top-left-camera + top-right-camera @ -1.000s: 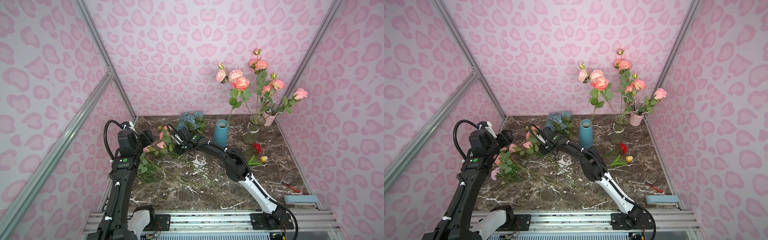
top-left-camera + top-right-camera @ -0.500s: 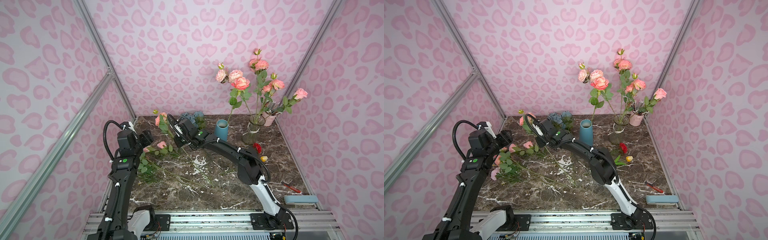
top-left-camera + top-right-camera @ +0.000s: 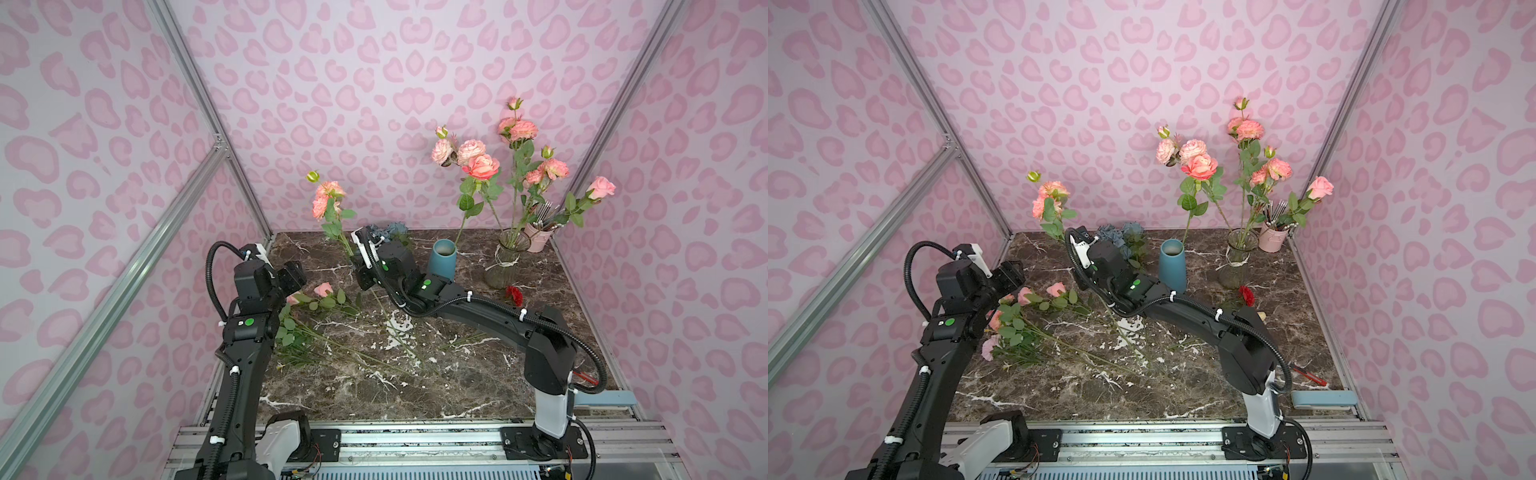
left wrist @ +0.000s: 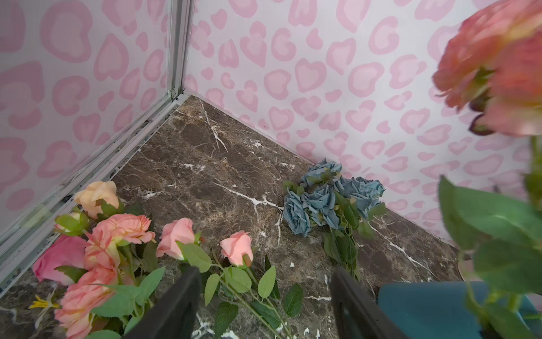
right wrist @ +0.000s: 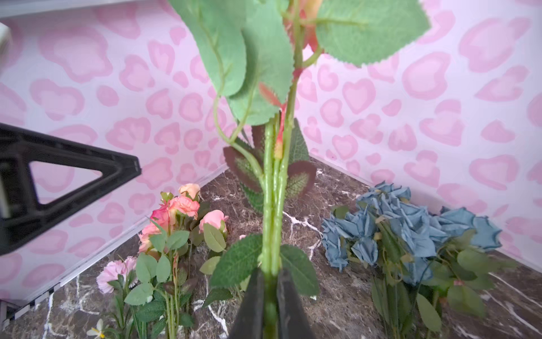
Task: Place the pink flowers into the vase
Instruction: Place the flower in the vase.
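Near the back of the tabletop [image 3: 415,386], the right end effector [image 5: 269,281] holds a pink flower stem [image 3: 326,197] near upright.
It's clamped below the leaves, blooms up, likely for the blue vase [image 3: 505,259]. The left end effector [image 4: 265,278] hangs open over the remaining pink flowers [image 3: 322,291].

Top views high, looking down, wrist views near, sharing blue flowers [image 4: 331,199]

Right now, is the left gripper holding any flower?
No: in the left wrist view the left gripper stands open, its fingers wide apart above the pink flowers lying on the table.
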Tool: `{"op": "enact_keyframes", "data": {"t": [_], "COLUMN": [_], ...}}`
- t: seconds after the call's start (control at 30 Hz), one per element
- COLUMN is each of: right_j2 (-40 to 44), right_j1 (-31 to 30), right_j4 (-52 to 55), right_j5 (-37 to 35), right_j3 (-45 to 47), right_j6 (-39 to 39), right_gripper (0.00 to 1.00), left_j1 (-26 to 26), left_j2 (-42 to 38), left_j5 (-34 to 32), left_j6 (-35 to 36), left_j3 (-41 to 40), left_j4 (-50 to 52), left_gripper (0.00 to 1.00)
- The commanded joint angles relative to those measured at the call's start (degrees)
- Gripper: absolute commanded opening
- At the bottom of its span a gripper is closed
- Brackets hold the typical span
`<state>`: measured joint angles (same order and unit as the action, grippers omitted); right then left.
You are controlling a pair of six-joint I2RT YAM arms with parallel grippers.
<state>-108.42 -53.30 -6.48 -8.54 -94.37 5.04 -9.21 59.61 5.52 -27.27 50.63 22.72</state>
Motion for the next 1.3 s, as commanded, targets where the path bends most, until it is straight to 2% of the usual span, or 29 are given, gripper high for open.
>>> {"op": "enact_keyframes", "data": {"t": [0.0, 0.33, 0.63, 1.0, 1.27], "right_j2": [4.26, 16.33, 22.02, 23.77, 24.41], "right_j1": [-1.12, -2.88, -3.17, -2.94, -2.64], "right_j4": [-10.91, -22.91, -31.49, -34.92, -38.58], "right_j5": [-5.62, -13.69, -17.27, -19.70, -19.74], "right_j3": [3.39, 12.45, 17.98, 16.85, 12.80], "right_j6": [-2.93, -7.15, -11.57, -17.38, -21.59], "right_gripper": [0.00, 0.00, 0.00, 0.00, 0.00], "left_j1": [-0.02, -0.02, -0.02, -0.02, -0.02], "left_j2": [-0.02, 0.50, 0.02, 0.44, 0.50], "left_j5": [-0.56, -0.21, -0.25, 0.50, 0.36], "left_j6": [0.10, 0.01, 0.11, -0.03, 0.02], "left_j3": [-0.02, -0.20, -0.28, -0.31, -0.34], "left_j4": [-2.13, -2.24, -2.42, -2.57, -2.50], "left_gripper": [0.73, 0.73, 0.73, 0.73, 0.72]}}
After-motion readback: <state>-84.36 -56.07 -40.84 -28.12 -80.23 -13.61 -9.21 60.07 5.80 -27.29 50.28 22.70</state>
